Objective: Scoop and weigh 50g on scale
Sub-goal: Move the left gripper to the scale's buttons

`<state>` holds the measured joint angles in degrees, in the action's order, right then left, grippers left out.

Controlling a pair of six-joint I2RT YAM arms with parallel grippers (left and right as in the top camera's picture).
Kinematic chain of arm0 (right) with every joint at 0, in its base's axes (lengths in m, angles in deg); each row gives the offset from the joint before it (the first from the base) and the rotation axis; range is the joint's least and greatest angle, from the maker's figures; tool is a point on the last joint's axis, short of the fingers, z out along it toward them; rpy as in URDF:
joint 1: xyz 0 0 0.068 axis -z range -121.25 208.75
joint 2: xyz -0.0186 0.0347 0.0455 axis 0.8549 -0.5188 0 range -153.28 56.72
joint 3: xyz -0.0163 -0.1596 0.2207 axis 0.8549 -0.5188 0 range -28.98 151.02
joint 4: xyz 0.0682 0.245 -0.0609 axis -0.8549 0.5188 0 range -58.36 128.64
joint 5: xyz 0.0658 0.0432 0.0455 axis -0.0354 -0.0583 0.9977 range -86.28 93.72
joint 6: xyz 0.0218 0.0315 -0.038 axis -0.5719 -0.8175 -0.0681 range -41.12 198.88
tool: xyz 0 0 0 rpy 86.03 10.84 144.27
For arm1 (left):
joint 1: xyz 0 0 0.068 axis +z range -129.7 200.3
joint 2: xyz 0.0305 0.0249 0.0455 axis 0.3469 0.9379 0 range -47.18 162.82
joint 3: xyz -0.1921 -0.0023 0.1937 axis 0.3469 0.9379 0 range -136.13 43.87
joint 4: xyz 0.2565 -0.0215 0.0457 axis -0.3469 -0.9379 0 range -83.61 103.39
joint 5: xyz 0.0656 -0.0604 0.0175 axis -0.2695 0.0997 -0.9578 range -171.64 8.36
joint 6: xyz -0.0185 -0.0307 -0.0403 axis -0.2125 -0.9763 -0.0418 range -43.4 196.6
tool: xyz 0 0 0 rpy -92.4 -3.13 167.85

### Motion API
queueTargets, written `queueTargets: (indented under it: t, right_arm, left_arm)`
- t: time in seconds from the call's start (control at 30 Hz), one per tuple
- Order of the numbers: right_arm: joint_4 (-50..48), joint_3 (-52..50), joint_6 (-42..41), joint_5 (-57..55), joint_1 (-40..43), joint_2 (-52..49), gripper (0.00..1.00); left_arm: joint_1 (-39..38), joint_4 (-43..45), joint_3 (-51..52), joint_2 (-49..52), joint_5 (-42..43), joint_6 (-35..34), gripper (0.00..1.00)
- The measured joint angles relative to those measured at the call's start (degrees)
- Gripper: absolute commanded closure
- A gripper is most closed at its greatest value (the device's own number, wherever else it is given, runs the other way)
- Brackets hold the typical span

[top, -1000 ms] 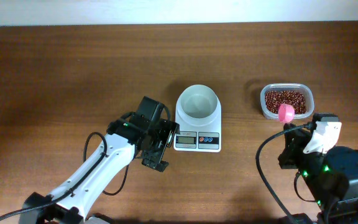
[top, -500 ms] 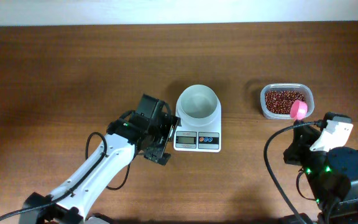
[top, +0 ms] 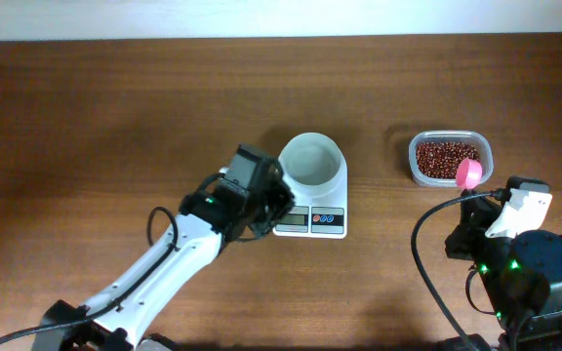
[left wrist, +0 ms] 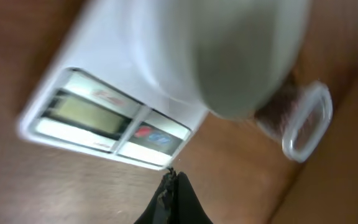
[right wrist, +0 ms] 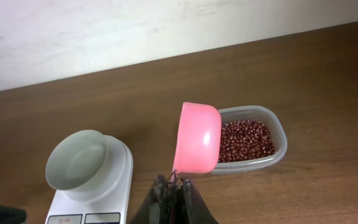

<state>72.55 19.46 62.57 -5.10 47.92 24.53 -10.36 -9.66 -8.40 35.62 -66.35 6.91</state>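
The white scale (top: 310, 216) carries an empty round bowl (top: 310, 161) at mid-table; its display and buttons face the front. The small red-brown beans (top: 447, 156) lie in a clear tub to the right. My left gripper (top: 274, 203) is shut with nothing in it, its tip at the scale's front left by the display (left wrist: 86, 115). In the left wrist view the closed tips (left wrist: 169, 177) sit just below the button corner (left wrist: 151, 137). My right gripper (right wrist: 173, 183) is shut on the handle of a pink scoop (right wrist: 197, 138), which hangs at the tub's near edge (top: 469, 174).
The clear plastic tub (right wrist: 272, 158) stands to the right of the scale (right wrist: 114, 174), a hand's width apart. A pale wall runs along the table's far edge. Brown tabletop stretches to the left and front of the scale.
My left gripper has shut from open and swung right, up to the scale's front left. The right gripper shifted the pink scoop slightly right, then held still.
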Motion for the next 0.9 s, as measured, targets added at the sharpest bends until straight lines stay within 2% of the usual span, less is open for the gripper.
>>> queueTargets:
  t: [0.1, 0.23, 0.43, 0.5, 0.67, 0.73, 0.9]
  right_arm:
    - [0.0, 0.0, 0.0, 0.0, 0.0, 0.0, 0.96]
    - [-0.02, 0.0, 0.0, 0.0, 0.02, 0.0, 0.96]
    - [-1.81, 0.0, 0.02, -0.02, 0.02, -0.31, 0.96]
    - [-3.45, 0.0, 0.0, -0.17, 0.02, -1.66, 0.96]
    - [-7.37, 0.0, -0.48, -0.17, 0.02, -6.05, 0.96]
    - [-8.0, 0.0, -3.02, -0.17, 0.02, -7.87, 0.96]
    - [-8.04, 0.0, -4.83, -0.13, 0.02, -10.54, 0.96]
  left_arm:
    - [-6.56, 1.25, 0.0, 0.0, -5.68, 9.99, 1.0]
    - [-13.0, 1.22, 0.0, 0.02, -14.91, 18.69, 1.0]
    - [-14.4, 0.7, 0.0, 0.02, -20.06, 37.88, 1.0]
    - [-14.4, 0.13, 0.0, 0.46, -20.96, 42.38, 1.0]
    - [-15.37, -0.04, 0.0, 5.84, -21.62, 50.84, 1.0]
    - [-17.09, 0.0, 0.0, 7.89, -21.7, 54.25, 1.0]
    - [-17.88, 2.05, 0.0, 10.19, -21.77, 57.44, 1.0]
